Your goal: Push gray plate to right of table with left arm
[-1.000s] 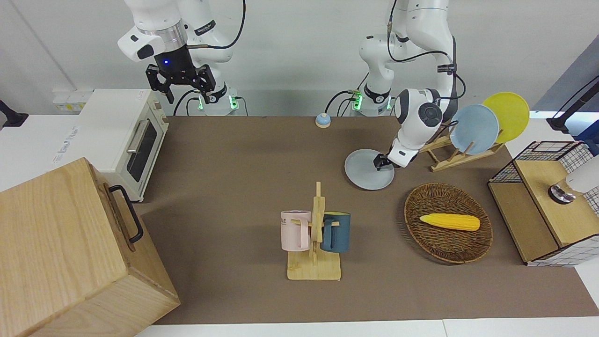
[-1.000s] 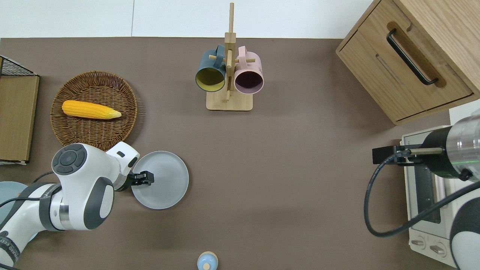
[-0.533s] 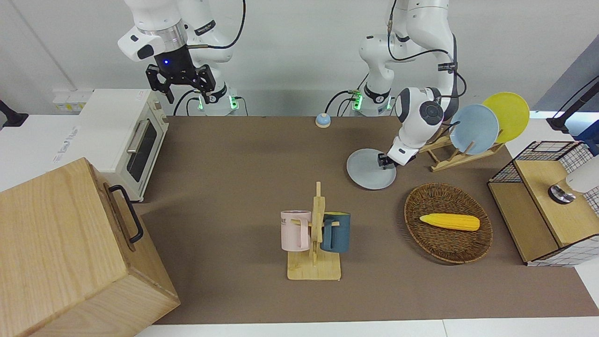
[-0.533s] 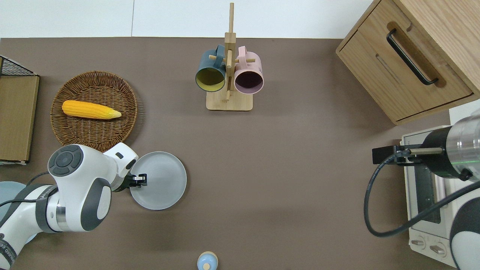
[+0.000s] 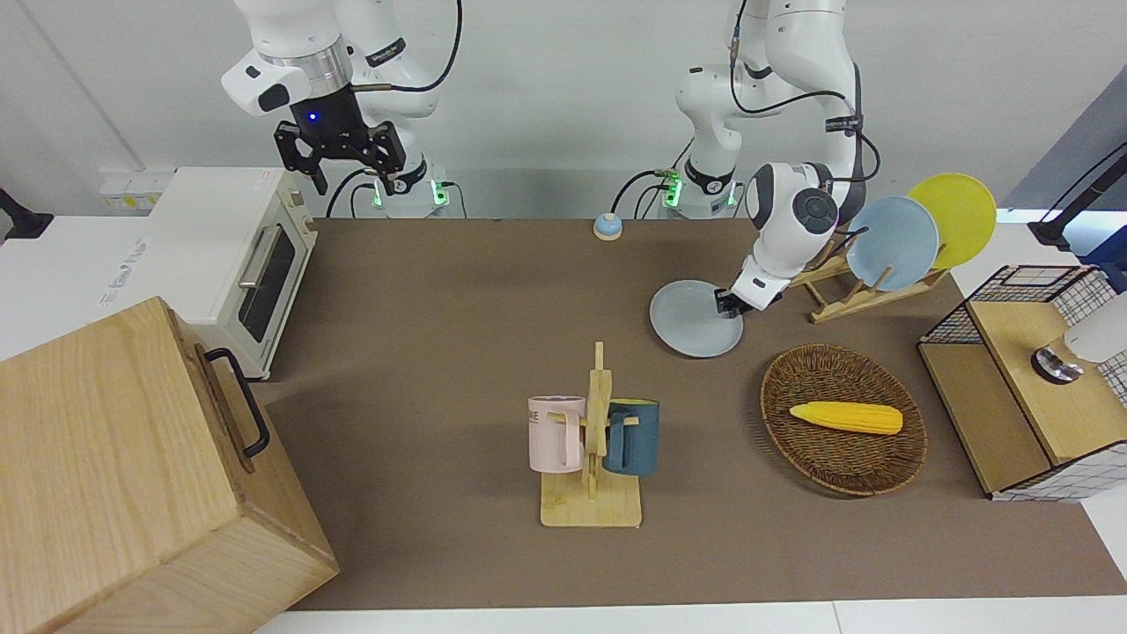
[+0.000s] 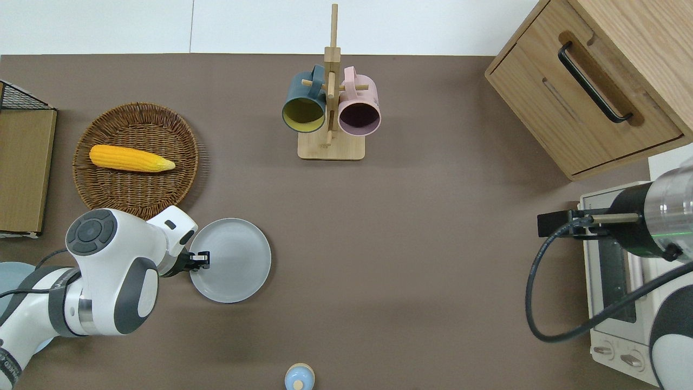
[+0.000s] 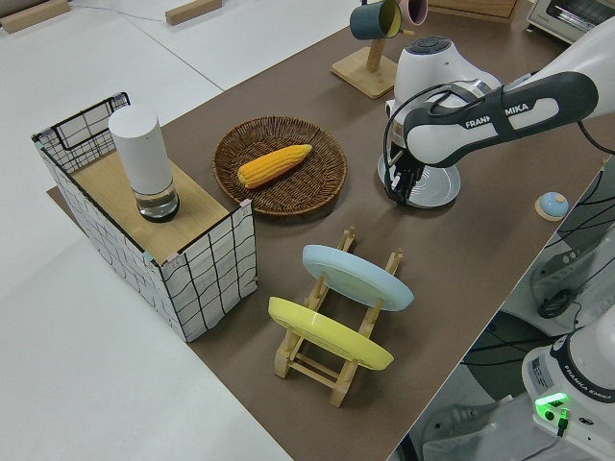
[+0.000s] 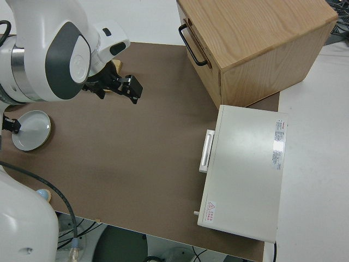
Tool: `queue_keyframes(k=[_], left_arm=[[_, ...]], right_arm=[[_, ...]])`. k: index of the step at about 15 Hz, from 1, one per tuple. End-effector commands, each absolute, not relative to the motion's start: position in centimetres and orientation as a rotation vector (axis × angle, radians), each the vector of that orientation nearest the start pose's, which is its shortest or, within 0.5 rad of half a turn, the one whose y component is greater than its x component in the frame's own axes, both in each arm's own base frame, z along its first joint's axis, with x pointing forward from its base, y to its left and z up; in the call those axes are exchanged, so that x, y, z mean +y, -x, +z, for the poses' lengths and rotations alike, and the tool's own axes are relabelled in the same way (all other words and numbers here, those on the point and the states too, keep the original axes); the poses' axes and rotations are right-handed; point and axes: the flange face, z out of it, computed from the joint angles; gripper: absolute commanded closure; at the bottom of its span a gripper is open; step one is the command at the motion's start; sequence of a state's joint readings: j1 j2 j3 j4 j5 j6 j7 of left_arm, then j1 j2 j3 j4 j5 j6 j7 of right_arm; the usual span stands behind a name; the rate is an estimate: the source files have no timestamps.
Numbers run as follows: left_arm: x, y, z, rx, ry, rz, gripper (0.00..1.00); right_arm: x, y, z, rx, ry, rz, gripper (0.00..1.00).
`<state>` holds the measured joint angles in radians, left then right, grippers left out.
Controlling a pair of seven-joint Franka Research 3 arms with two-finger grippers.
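Note:
The gray plate (image 5: pixel 691 321) lies flat on the brown table (image 5: pixel 440 335), toward the left arm's end; it also shows in the overhead view (image 6: pixel 235 262) and the left side view (image 7: pixel 440 189). My left gripper (image 5: pixel 726 302) is low at the plate's rim on the side toward the left arm's end of the table, fingers closed on it, gripping the plate. In the overhead view the left gripper (image 6: pixel 199 259) sits just inside that rim. The right arm is parked, its gripper (image 5: pixel 339 158) open and empty.
A wicker basket (image 6: pixel 162 189) with a corn cob (image 6: pixel 130 158) lies just farther from the robots than the plate. A rack holds a sky-blue plate (image 5: pixel 894 242) and a yellow plate (image 5: pixel 960 216). Mug tree (image 6: pixel 330 108), bell (image 6: pixel 299 377), wooden cabinet (image 6: pixel 595 81), toaster oven (image 5: pixel 238 255).
My left gripper has closed on the plate's rim toward the left arm's end. The plate has barely shifted. The right arm has not moved.

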<state>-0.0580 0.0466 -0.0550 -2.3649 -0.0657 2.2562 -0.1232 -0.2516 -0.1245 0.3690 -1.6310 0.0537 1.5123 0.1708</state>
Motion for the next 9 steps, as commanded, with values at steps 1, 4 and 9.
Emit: queue_keyframes(k=[1, 4, 9], left_arm=[[-5.4, -47.5, 28.3, -0.073, 3.151, 0.257, 1.00], [-5.8, -47.5, 28.3, -0.062, 3.149, 0.260, 1.00], [-8.7, -47.0, 28.3, -0.010, 3.153, 0.263, 1.00]], right_arm=[[7.8, -49.8, 65.2, 0.115, 3.122, 0.012, 0.005], [7.8, -49.8, 65.2, 0.115, 3.122, 0.012, 0.005], [7.8, -49.8, 65.2, 0.115, 3.122, 0.012, 0.005]])
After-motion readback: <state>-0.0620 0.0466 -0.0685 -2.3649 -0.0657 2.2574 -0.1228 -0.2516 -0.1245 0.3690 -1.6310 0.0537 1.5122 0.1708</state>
